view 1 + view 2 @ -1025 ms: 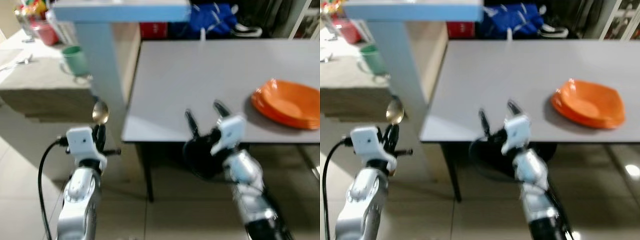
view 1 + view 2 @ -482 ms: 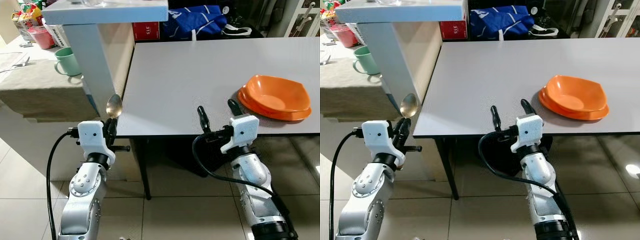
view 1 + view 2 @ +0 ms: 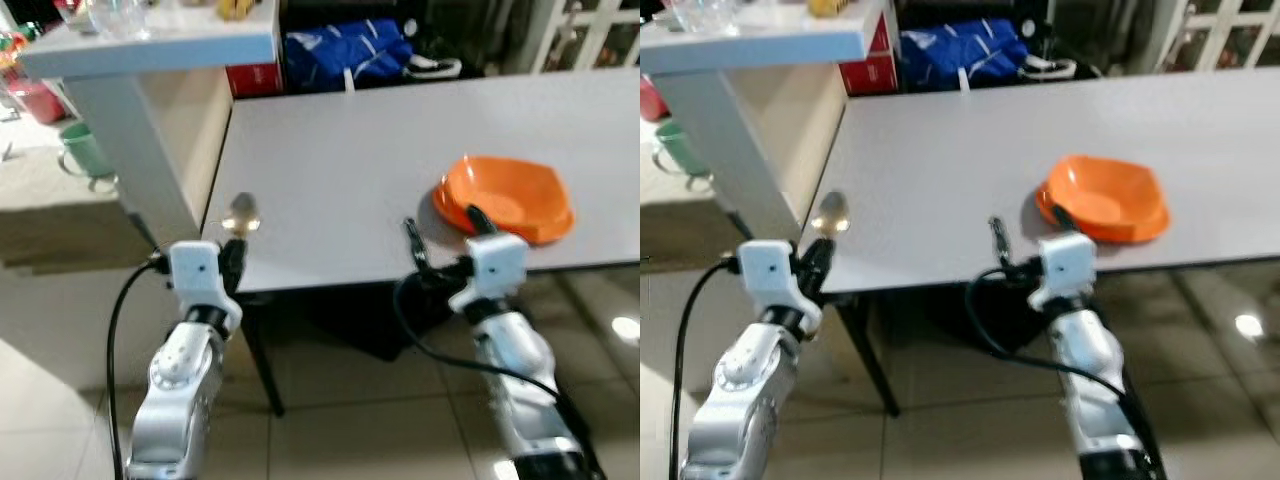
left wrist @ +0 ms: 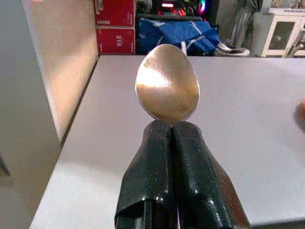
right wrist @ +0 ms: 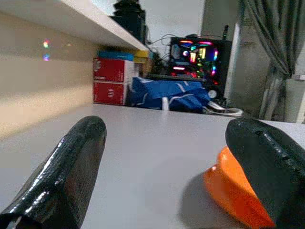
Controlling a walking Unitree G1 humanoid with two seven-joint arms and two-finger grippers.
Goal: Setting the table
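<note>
Here, at the upper left of the head view, a white shelf (image 3: 150,40) carries clear glasses (image 3: 105,15), and below it, at the left edge, a green mug (image 3: 82,150) stands on a beige counter. In the lower left the left gripper (image 3: 232,262) rises on its silver arm, its jaws pinched tight on the handle of a shiny metal spoon (image 3: 240,213), whose bowl stands upright above the fingertips, just at the near left edge of the wide grey tabletop (image 3: 360,170). In the left wrist view the spoon (image 4: 167,90) shows bowl-up right above the two black fingers (image 4: 147,186), which are pressed together. Behind the tabletop, at the top centre, a blue bag (image 3: 345,50) lies beside a red box (image 3: 255,78). Right of centre, the right gripper (image 3: 445,240) reaches over the near edge of the tabletop with its jaws spread wide and holding nothing. Just beyond its right finger, an orange shallow plastic bowl (image 3: 505,195) sits on the tabletop in the right half of the frame; the right wrist view shows it (image 5: 228,193) close beside that finger.
</note>
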